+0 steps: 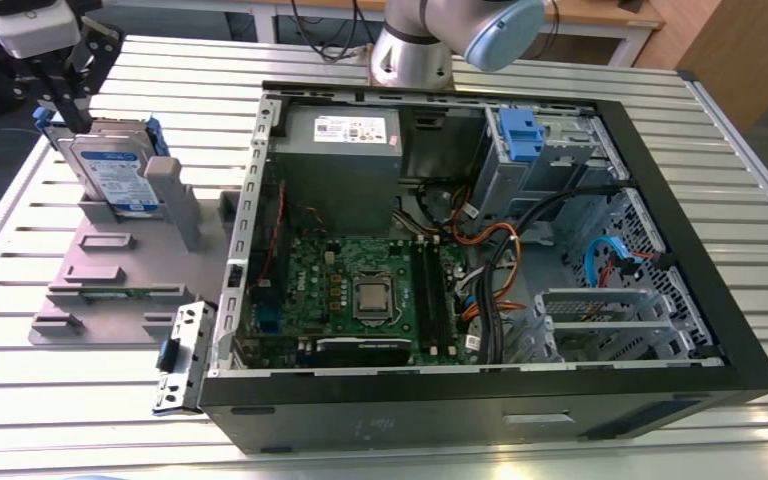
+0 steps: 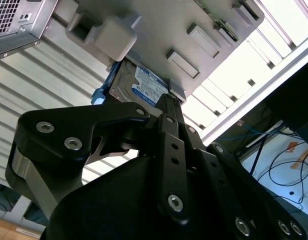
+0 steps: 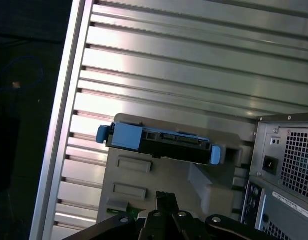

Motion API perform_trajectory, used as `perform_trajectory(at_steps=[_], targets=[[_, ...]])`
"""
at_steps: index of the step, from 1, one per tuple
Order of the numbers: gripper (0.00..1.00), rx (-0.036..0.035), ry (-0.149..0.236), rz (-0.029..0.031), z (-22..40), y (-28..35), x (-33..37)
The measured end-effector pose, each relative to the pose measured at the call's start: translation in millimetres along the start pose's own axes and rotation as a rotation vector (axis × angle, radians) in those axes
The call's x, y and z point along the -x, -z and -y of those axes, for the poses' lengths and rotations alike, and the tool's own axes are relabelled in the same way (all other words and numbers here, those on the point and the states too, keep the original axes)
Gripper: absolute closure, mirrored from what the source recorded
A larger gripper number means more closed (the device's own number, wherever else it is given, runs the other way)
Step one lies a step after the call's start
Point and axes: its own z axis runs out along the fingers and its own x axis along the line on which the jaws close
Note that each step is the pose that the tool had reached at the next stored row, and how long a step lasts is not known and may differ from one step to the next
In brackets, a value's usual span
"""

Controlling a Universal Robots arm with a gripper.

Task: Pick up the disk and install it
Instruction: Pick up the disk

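Disk, a silver-grey hard drive with a white-and-blue label and blue plastic rails along its edges, stands upright on edge in a slot of a grey holder block at the exterior view's left. The first wrist view shows the disk edge-on, with a blue rail end at each side. The black claw hangs just above the disk's upper corner; in the first wrist view the claw is near the drive with a gap between them. The claw is clenched on nothing. The holder sits on a ribbed aluminium desk. Beside it, toward the exterior view's right, lies an open black computer case with a green motherboard and a blue clip in its drive bay. The arm's base rises behind the case.
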Motion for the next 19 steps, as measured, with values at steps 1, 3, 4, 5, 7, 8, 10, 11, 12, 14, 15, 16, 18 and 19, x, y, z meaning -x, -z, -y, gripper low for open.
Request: perform_trajectory(at_steps=[1,3,4,5,7,8,10,11,12,14,15,16,18,19], targets=[[0.89,0.0,0.003,-0.0001,0.0,0.0,0.0],[0.89,-0.0001,0.008,-0.0001,0.0,0.0,0.0],[0.89,-0.0001,0.01,-0.0001,0.0,0.0,0.0],[0.89,-0.0001,0.013,-0.0002,0.0,0.0,0.0],[0.89,-0.0002,0.017,-0.0003,0.0,0.0,0.0],[0.89,-0.0003,0.019,-0.0004,0.0,0.0,0.0],[0.89,-0.0003,0.024,-0.0004,0.0,0.0,0.0],[0.89,-0.0003,0.026,-0.0004,0.0,0.0,0.0],[0.89,-0.0003,0.028,-0.0004,0.0,0.0,0.0],[0.89,-0.0004,0.032,-0.0005,0.0,0.0,0.0],[0.89,-0.0004,0.034,-0.0006,0.0,0.0,0.0],[0.89,-0.0005,0.036,-0.0006,0.0,0.0,0.0],[0.89,-0.0005,0.04,-0.0006,0.0,0.0,0.0],[0.89,-0.0005,0.042,-0.0007,0.0,0.0,0.0]])
